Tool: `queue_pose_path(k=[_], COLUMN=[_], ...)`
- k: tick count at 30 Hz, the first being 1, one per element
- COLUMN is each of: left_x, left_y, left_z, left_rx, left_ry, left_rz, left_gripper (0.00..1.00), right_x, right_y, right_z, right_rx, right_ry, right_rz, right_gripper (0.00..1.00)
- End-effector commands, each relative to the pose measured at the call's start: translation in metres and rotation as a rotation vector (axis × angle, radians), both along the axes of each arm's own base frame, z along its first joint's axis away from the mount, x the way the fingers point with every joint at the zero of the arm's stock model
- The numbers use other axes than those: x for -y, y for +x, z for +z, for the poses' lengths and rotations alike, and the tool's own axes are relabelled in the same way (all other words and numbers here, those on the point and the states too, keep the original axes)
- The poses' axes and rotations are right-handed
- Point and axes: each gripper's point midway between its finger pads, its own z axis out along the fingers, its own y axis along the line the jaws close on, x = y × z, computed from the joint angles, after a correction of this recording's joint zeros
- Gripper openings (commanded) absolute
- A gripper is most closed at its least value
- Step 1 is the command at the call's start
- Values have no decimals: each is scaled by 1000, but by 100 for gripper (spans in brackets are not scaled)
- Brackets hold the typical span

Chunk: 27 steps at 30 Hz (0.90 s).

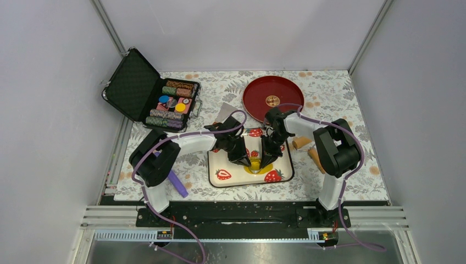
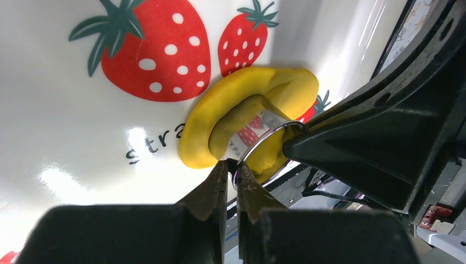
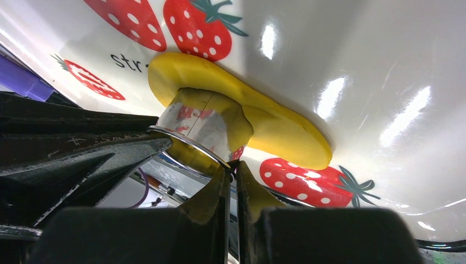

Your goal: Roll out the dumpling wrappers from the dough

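- Two grippers meet over one tray. At the far left corner of the worktop an open black poker-chip case (image 1: pixel 151 91) stands well apart from the work.
- Left gripper (image 2: pixel 232 168): its fingertips are pressed together, pinching the thin rim of a shiny round metal cutter ring (image 2: pixel 267 120).
- The white strawberry-print tray (image 1: pixel 217 160) sits at the middle of the worktop's near edge. The bright-yellow flattened dough (image 2: pixel 206 124) lies toward the middle of the tray's near edge. The cutter ring is sunk into it, with a raised yellow collar around the ring.
- Handling, as a judgement: the dough looks soft, light and somewhat tacky. It is likely to stretch, tear or cling to the glossy tray. It is better lifted by its thicker outer edge than at the thin cut middle. The stiff, slick ring is best held by its rim.
- Right gripper (image 3: pixel 232 169): its jaws are likewise closed on the ring's rim, from the other side.
- Just right of the tray, a pale wooden roller (image 1: pixel 302 143) lies untouched.
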Motion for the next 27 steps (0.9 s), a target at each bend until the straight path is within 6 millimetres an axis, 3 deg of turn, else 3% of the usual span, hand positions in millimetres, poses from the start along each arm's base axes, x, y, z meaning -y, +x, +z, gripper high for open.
queue_pose_path(k=[1, 8, 15, 27], left_x=[-96, -90, -82, -56], left_y=[-45, -40, -22, -7], left_z=[-100, -90, -67, -43], left_rx=[-109, -67, 5, 47], left_ry=[511, 473, 465, 373], left_rz=[-6, -39, -83, -137], left_gripper=[0, 0, 0, 23], right_x=[53, 44, 37, 31], right_y=[-33, -24, -18, -15], right_z=[-67, -50, -40, -26], right_rx=[-16, 15, 17, 33], right_ry=[-329, -293, -271, -230], right_rz=[150, 145, 148, 156], right_gripper=[0, 0, 9, 27])
